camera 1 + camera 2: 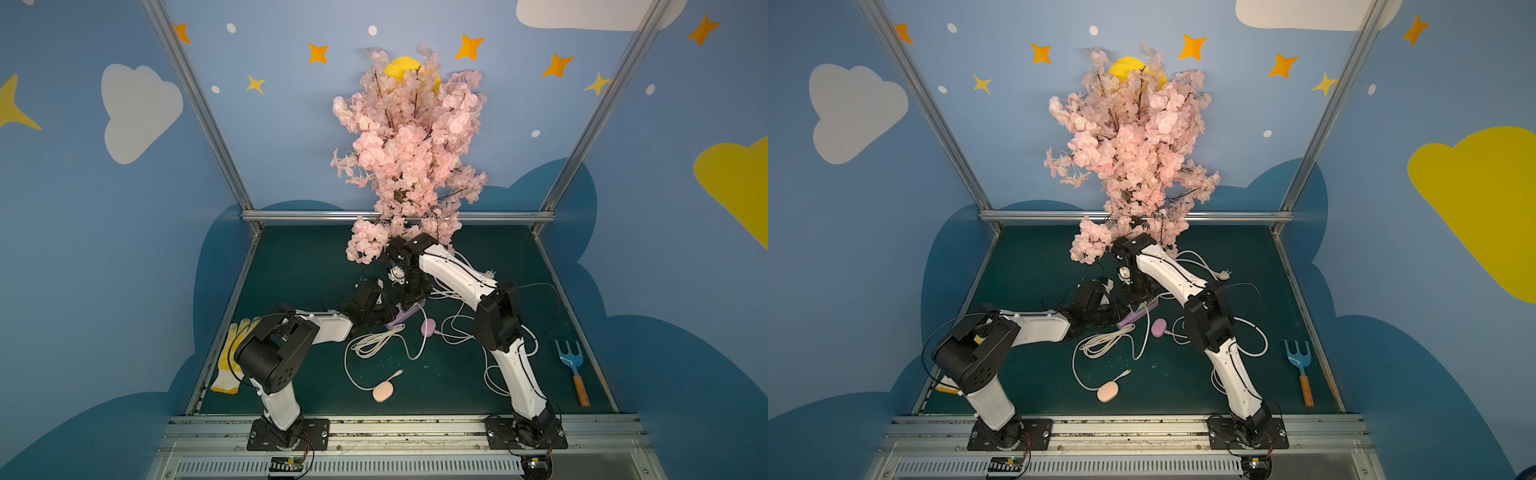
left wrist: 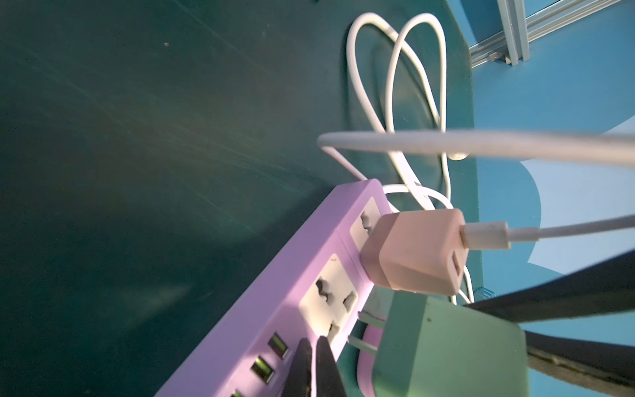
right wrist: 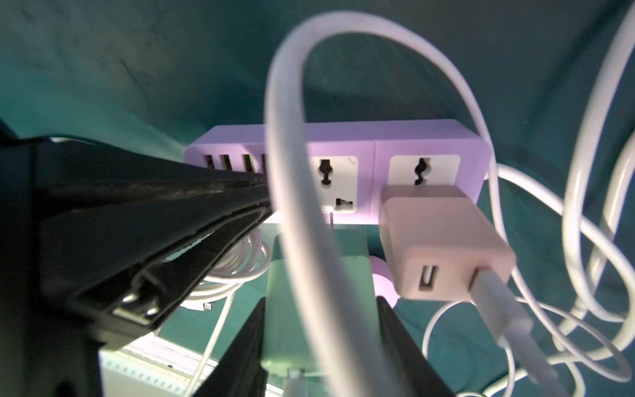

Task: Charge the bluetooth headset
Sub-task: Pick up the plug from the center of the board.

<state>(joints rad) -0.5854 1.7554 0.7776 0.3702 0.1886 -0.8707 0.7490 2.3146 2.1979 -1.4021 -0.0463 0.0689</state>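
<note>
Awkwardly, white cable (image 3: 283, 103) crosses green charger (image 3: 281, 326).

Socket (image 3: 338, 185) ahead of right fingers (image 3: 405, 347) free. Pink charger (image 3: 443, 240) flanks one side, left gripper (image 3: 261, 196) the other; cable (image 3: 287, 172) crosses.

The dark green tabletop (image 1: 291, 270) carries a purple power strip (image 1: 400, 320) beneath the right gripper (image 3: 321, 300); purple case (image 1: 428, 327) and white cables (image 1: 370, 343) near it; pink case (image 1: 383, 392), 1 rake (image 1: 571, 365) and 1 glove (image 1: 232, 357) well apart.

Both top views are evenly lit, their walls (image 1: 83, 249) bowed by wide-angle distortion. In the wrist views light washes out the purple power strip (image 3: 343, 137), streaky glare crosses the counter (image 2: 137, 137), and the nearest white cable (image 3: 283, 172) is blurred.
</note>
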